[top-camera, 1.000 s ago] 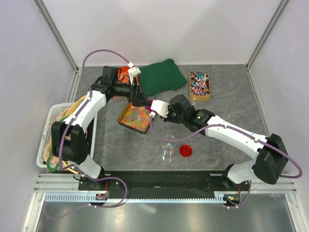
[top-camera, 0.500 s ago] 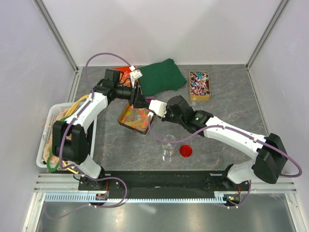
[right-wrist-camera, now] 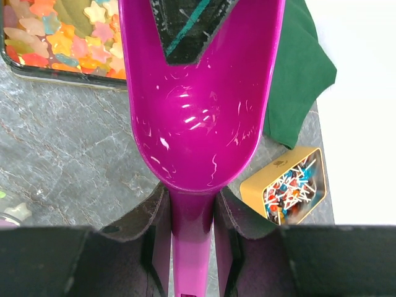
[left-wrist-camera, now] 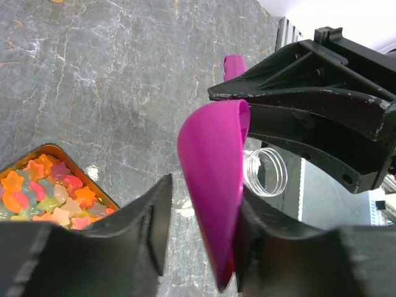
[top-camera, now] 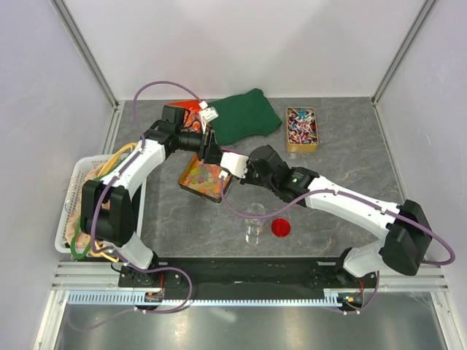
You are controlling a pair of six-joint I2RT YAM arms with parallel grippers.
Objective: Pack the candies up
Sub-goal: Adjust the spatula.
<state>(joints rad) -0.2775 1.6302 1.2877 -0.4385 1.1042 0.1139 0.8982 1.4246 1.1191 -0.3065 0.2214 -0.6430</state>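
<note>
The candies [top-camera: 203, 176] are small star-shaped pieces in orange, yellow, pink and green. They fill a shallow tin [right-wrist-camera: 62, 77] and also show as candies [left-wrist-camera: 49, 192] and candies [right-wrist-camera: 55, 31]. My right gripper [right-wrist-camera: 192, 201] is shut on the handle of an empty magenta scoop [right-wrist-camera: 198, 117], held beside the tin. My left gripper [left-wrist-camera: 201, 204] is open around the front lip of the scoop [left-wrist-camera: 213, 185]: one finger touches it, and the other stands off with a gap. In the top view the left gripper [top-camera: 214, 154] and right gripper [top-camera: 228, 164] meet over the tin's far right corner.
A clear open jar [top-camera: 255, 219] stands on the table in front of the arms, with a red lid [top-camera: 281, 227] beside it. A green cloth [top-camera: 244, 117] and a yellow box of lollipops [top-camera: 301, 129] lie at the back. A white basket [top-camera: 69, 211] sits at the left edge.
My left gripper's fingers have narrowed around the scoop's lip, and it has barely shifted. My right arm has carried the scoop a little up and left, toward it.
</note>
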